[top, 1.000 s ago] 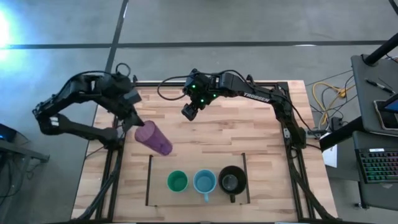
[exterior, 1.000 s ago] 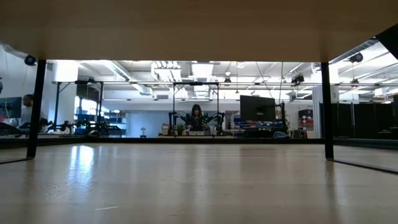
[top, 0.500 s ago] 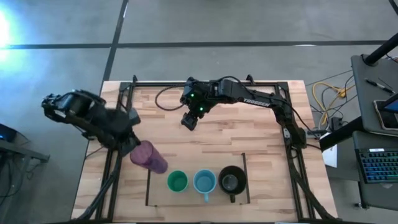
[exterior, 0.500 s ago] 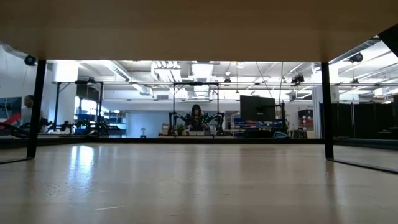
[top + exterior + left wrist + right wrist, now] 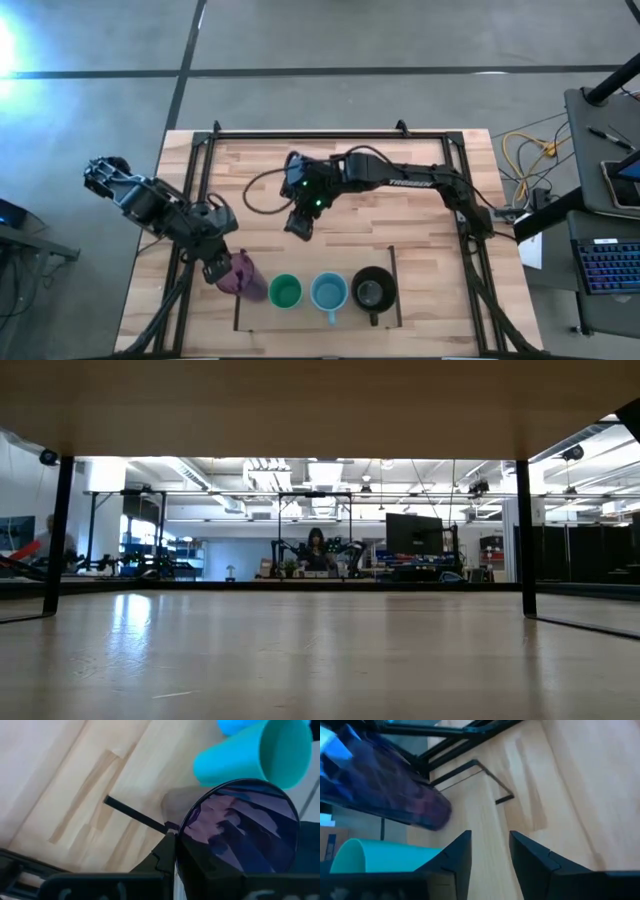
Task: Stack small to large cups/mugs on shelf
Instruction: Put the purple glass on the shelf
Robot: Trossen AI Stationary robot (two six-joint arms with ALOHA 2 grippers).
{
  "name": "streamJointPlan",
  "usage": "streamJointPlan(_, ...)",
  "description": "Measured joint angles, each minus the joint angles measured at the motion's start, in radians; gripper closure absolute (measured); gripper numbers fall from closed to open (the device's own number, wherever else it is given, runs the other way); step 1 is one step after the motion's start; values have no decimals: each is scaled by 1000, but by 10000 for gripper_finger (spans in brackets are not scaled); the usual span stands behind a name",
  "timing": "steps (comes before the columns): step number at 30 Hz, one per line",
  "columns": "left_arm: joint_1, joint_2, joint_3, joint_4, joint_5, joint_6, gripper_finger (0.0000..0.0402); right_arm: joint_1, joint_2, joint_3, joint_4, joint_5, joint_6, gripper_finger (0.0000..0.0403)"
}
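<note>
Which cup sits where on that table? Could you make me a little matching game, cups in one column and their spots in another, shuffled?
Cups:
1. purple tumbler
2. green cup
3. light-blue mug
4. black mug

Spots:
A. middle of the three standing in a row
B. held tilted by the left gripper, at the left line of the marked shelf
C. right end of the row
D. left end of the row, next to the tumbler

Pairs: 1-B, 2-D, 3-A, 4-C
</note>
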Motion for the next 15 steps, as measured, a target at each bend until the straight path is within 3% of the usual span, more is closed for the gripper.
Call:
streamJointPlan(9, -14, 48, 40, 12, -4, -5, 401, 43, 107, -4, 220, -184, 55, 273)
streamJointPlan(15, -16, 57, 37, 9, 4, -13, 401, 47, 118, -4, 243, -210, 73, 286)
